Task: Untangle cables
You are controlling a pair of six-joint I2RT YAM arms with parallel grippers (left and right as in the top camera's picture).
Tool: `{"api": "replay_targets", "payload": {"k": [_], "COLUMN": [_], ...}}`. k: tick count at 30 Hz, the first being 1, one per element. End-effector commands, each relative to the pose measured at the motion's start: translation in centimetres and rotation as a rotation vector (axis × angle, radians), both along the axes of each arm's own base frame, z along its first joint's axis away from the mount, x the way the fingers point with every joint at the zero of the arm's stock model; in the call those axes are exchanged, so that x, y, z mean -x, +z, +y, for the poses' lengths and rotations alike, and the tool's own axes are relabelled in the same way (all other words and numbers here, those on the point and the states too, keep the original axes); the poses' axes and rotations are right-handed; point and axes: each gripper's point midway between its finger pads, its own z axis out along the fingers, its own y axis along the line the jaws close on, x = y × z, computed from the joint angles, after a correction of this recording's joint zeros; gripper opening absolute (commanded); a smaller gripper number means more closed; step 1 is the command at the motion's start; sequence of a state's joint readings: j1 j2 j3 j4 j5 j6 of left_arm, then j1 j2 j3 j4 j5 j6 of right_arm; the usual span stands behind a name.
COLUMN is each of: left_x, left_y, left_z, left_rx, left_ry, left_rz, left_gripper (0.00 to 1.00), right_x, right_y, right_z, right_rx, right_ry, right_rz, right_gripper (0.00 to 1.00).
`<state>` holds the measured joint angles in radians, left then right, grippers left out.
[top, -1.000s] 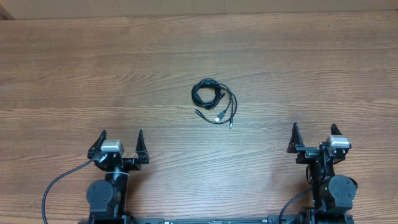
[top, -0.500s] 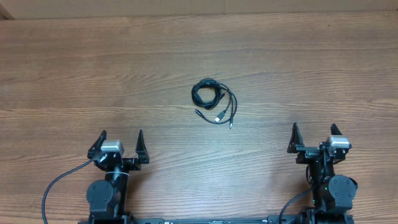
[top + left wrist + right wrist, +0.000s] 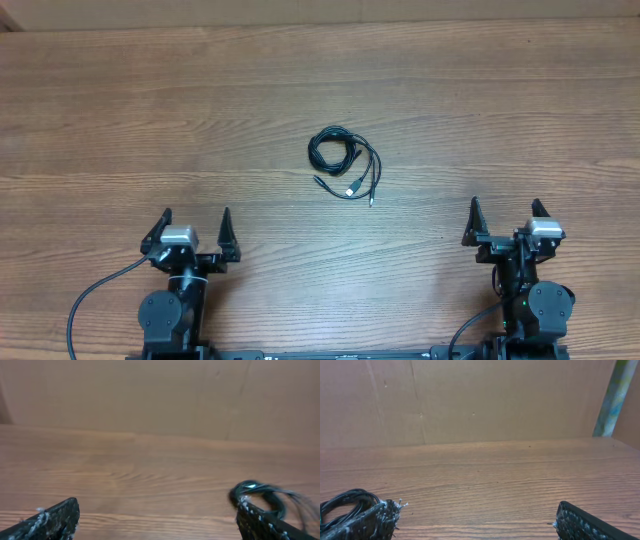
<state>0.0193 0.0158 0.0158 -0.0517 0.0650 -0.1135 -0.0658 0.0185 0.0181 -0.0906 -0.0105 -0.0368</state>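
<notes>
Cables (image 3: 349,160) sit central on the worktop (image 3: 500,100): thin black cords in one small coil, a silvery plug (image 3: 353,187) poking out. I see a woodgrain surface with a brown board wall (image 3: 495,400) behind. By the near edge, left jaws and right jaws gape empty. Wrist views blur the coil, half hidden.

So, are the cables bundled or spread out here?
Bundled: the cables lie looped in one small coil, plug ends trailing out beside it.

No readable text, label or number shows anywhere.
</notes>
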Motion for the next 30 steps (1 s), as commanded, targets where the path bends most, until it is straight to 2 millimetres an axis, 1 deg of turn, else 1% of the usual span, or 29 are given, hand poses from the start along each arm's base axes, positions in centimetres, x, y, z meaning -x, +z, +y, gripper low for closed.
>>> {"api": "replay_targets", "payload": {"k": [1,5,9,11,13,15,17,18,21,23,24,27,30], "left_x": [0.3,0.5,1.1,1.7,1.9,1.7,1.4,1.2,0.4,0.0,-0.3,-0.9,-1.7], "left_y": [1.3,1.7,1.3,1.8,2.9,4.1,4.7,5.0,5.5,5.8,6.0,6.1,6.8], "left_z": [-1.0,-1.0,-1.2,-1.1,-0.6,-0.5,-0.7,-1.0,-3.5,-4.8,-5.6,-6.2,-7.5], "left_rx": [0.174,0.199,0.216,0.215,0.189,0.156,0.159,0.163,0.148,0.149,0.153,0.189,0.237], "left_ry": [-0.048,-0.049,-0.047,-0.036,-0.005,-0.001,-0.007,-0.025,-0.175,-0.254,-0.307,-0.336,-0.411], "left_rz": [-0.02,-0.002,0.104,0.153,0.178,0.206,0.261,0.297,0.436,0.514,0.583,0.698,0.752], "left_gripper": [1.0,1.0,1.0,1.0,1.0,1.0,1.0,1.0,1.0,1.0,1.0,1.0,1.0], "right_x": [0.0,0.0,0.0,0.0,0.0,0.0,0.0,0.0,0.0,0.0,0.0,0.0,0.0], "right_y": [-0.2,-0.2,-0.2,-0.2,-0.2,-0.2,-0.2,-0.2,-0.2,-0.2,-0.2,-0.2,-0.2], "right_z": [-0.3,-0.3,-0.3,-0.3,-0.3,-0.3,-0.3,-0.3,-0.3,-0.3,-0.3,-0.3,-0.3], "right_rx": [-0.006,-0.005,-0.005,-0.005,-0.005,-0.005,-0.005,-0.006,-0.005,-0.005,-0.005,-0.005,-0.005], "right_ry": [-0.016,-0.016,-0.016,-0.016,-0.016,-0.016,-0.016,-0.016,-0.016,-0.016,-0.016,-0.016,-0.016], "right_rz": [-0.001,-0.001,-0.001,-0.001,-0.001,-0.001,-0.001,-0.001,-0.001,-0.001,-0.001,-0.001,-0.001], "right_gripper": [1.0,1.0,1.0,1.0,1.0,1.0,1.0,1.0,1.0,1.0,1.0,1.0,1.0]}}
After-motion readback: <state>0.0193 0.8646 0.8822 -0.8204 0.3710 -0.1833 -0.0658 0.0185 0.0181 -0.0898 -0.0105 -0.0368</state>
